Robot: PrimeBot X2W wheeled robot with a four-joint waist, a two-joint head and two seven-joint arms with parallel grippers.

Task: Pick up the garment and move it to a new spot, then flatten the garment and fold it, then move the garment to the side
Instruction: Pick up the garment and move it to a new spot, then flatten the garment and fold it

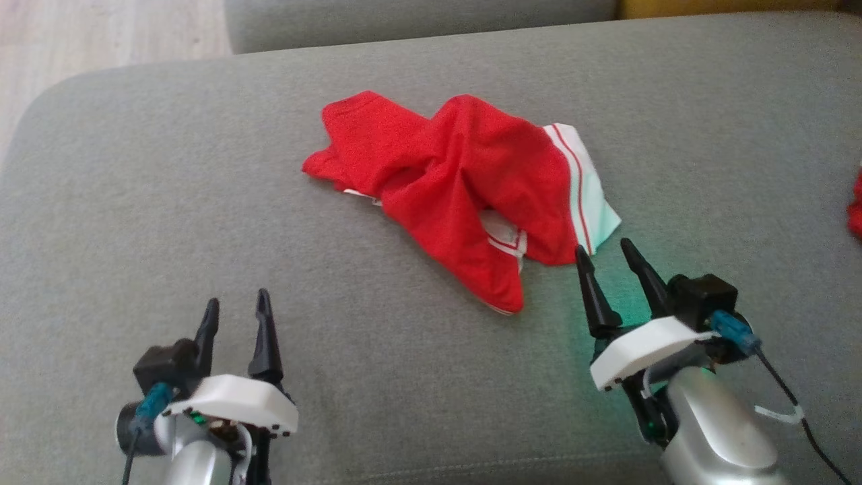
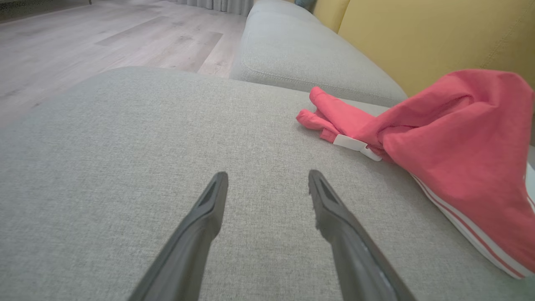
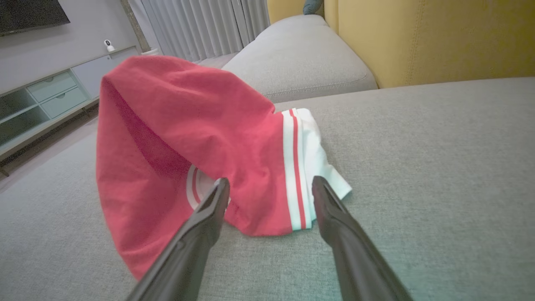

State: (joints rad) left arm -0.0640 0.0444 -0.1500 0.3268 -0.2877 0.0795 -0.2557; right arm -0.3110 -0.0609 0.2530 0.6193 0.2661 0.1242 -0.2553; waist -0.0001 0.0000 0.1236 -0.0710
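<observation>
A red garment point(image 1: 458, 188) with white, red-striped trim lies crumpled on the grey sofa cushion point(image 1: 168, 222), a little past the middle. My right gripper point(image 1: 605, 254) stands open just short of the garment's near right edge, its fingers apart and empty. Through the right wrist camera the garment point(image 3: 188, 138) rises as a bunched hump straight ahead, its hem between the open right gripper point(image 3: 270, 184) tips. My left gripper point(image 1: 237, 304) is open at the lower left, well clear of the cloth. From the left wrist, the garment point(image 2: 455, 138) lies to the right of the open left gripper point(image 2: 267, 177).
A second grey cushion point(image 2: 301, 54) and a yellow backrest point(image 3: 439, 37) stand beyond the garment. Wooden floor point(image 1: 101, 34) shows past the cushion's far left corner. A bit of another red thing point(image 1: 856, 209) sits at the right edge. A media cabinet point(image 3: 46, 104) lines the wall.
</observation>
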